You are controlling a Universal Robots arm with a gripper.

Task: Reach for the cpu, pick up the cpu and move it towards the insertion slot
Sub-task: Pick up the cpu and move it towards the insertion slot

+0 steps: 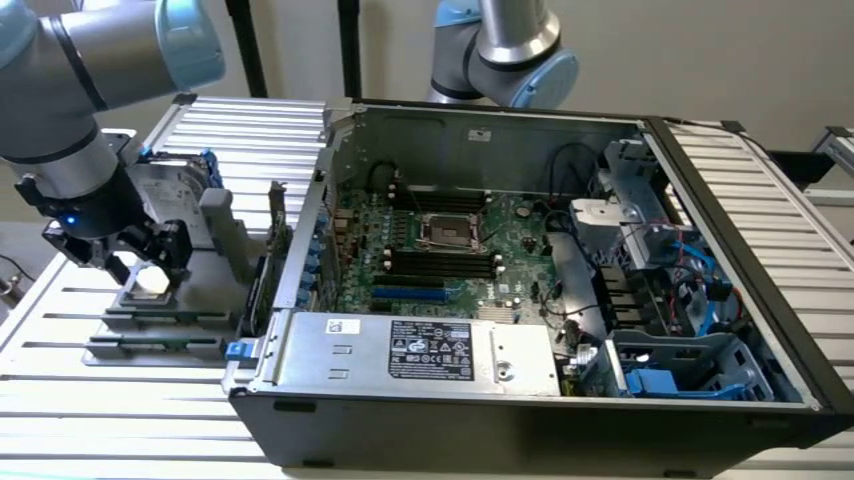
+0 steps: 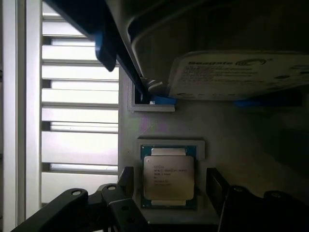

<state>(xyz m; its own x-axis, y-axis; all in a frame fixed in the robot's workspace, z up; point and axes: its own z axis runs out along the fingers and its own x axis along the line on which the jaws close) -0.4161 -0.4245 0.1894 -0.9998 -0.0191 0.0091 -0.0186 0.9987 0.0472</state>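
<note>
Cpu (image 2: 169,178) sits between spread pincer (image 2: 170,186) fingers; gaps at both edges.

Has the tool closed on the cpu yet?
No, the cpu lies flat in its grey holder, with the open tool straddling it and a gap showing on each side.
</note>
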